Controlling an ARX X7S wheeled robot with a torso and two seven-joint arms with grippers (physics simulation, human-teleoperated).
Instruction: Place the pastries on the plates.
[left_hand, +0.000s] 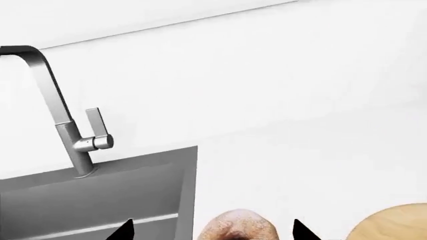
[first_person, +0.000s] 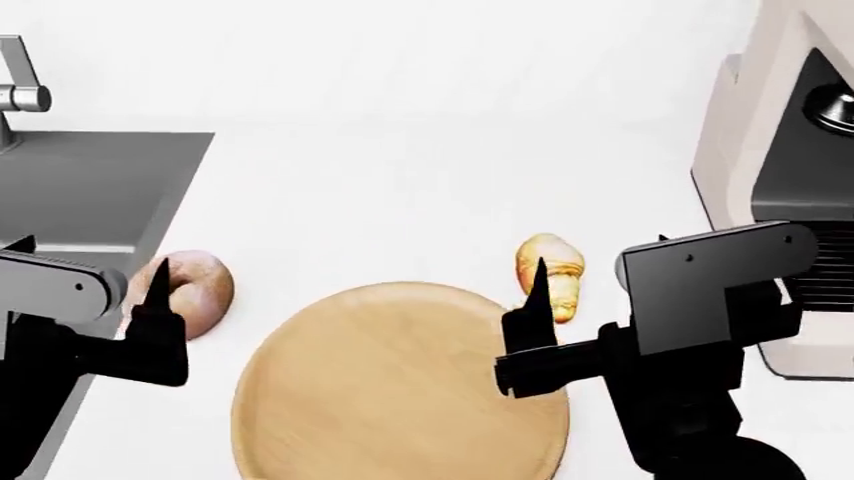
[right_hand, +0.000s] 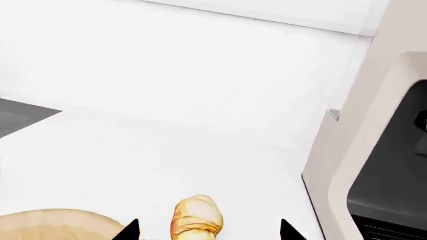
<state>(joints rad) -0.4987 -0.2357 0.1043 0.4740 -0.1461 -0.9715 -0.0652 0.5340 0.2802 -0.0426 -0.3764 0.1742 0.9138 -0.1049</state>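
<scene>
The round pinkish-beige bun (first_person: 200, 287) lies on the white counter just left of a round flat tan plate (first_person: 400, 390). The golden croissant (first_person: 551, 274) lies at the plate's far right edge. My left gripper (left_hand: 213, 232) is open and empty, and the bun (left_hand: 237, 227) shows between its two dark fingertips (left_hand: 123, 231). My right gripper (right_hand: 208, 232) is open and empty, and the croissant (right_hand: 197, 220) shows between its fingertips (right_hand: 287, 231). In the head view the left gripper (first_person: 88, 262) is near the bun and the right gripper (first_person: 601, 255) is near the croissant. Both hover above the counter.
A grey sink (first_person: 80, 190) with a steel faucet (left_hand: 63, 115) is set in the counter at the left, close to the bun. A beige appliance with a dark opening (first_person: 787, 170) stands at the right. A white wall (left_hand: 200, 15) backs the counter.
</scene>
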